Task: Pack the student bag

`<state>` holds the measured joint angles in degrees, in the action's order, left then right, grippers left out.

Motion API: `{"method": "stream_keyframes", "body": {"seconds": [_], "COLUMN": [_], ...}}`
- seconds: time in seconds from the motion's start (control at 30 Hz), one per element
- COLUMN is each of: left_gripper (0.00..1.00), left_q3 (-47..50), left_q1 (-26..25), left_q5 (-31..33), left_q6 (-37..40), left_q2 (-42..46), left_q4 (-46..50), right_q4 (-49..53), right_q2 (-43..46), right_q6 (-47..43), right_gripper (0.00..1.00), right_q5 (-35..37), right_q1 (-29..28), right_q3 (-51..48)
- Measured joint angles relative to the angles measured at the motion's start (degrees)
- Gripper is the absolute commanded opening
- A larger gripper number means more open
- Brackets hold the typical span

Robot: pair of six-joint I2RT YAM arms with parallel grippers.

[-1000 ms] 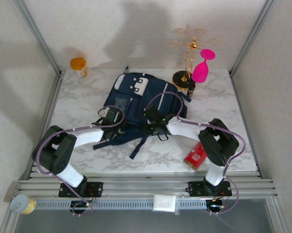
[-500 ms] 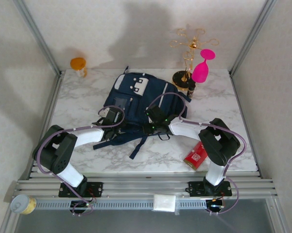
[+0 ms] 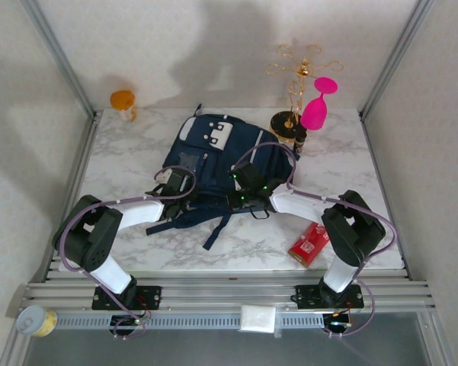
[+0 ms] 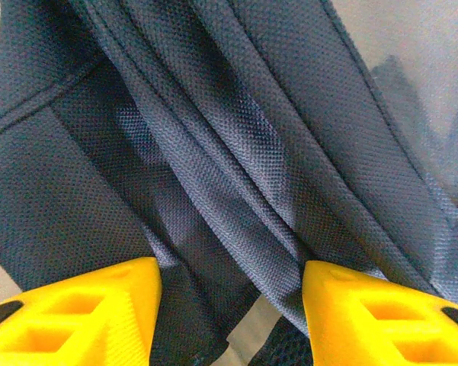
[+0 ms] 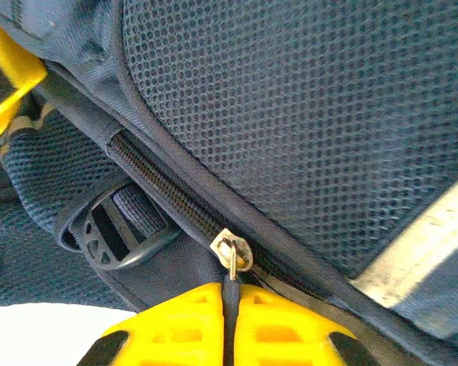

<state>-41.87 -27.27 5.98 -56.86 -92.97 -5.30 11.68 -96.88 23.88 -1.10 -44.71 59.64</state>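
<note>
The student bag (image 3: 213, 156), a navy backpack with white and grey patches, lies flat in the middle of the marble table (image 3: 122, 164). My left gripper (image 3: 175, 183) is at its near left edge. Its yellow fingers (image 4: 99, 305) stand apart with bunched folds of the bag's fabric (image 4: 213, 191) loose between them. My right gripper (image 3: 244, 189) is at the bag's near right side. In the right wrist view it (image 5: 229, 297) is shut on the dark pull tab hanging from the silver zipper slider (image 5: 232, 250). The zipper (image 5: 160, 187) runs under a mesh panel (image 5: 305, 114).
A red box (image 3: 308, 244) lies near the front right edge by the right arm. A gold rack (image 3: 293, 72) with a pink glass (image 3: 318, 107) stands behind the bag on the right. An orange cup (image 3: 123, 101) sits at the back left. A plastic strap buckle (image 5: 118, 229) lies beside the zipper.
My right gripper has shifted slightly farther over the bag and has closed on the zipper pull. The left arm has not moved.
</note>
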Motion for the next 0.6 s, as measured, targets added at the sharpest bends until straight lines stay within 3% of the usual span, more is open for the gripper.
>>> {"method": "stream_keyframes", "body": {"seconds": [0.4,0.53,0.6], "left_gripper": [0.51,0.56,0.57], "left_q3": [-2.8,-1.9,-0.6], "left_q1": [6.0,3.9,-0.2], "left_q5": [-0.6,-0.7,-1.2], "left_q6": [3.7,3.7,1.7], "left_q2": [-0.3,6.0,11.7], "left_q4": [3.6,6.4,6.5], "right_q4": [4.6,4.2,3.0], "right_q2": [5.3,6.3,7.2], "right_q6": [1.2,2.3,3.0], "right_gripper": [0.0,0.0,0.0], "right_q5": [5.6,5.7,4.6], "right_q1": [-1.5,-3.8,-4.1], "right_q3": [-3.2,-3.2,-3.5]}}
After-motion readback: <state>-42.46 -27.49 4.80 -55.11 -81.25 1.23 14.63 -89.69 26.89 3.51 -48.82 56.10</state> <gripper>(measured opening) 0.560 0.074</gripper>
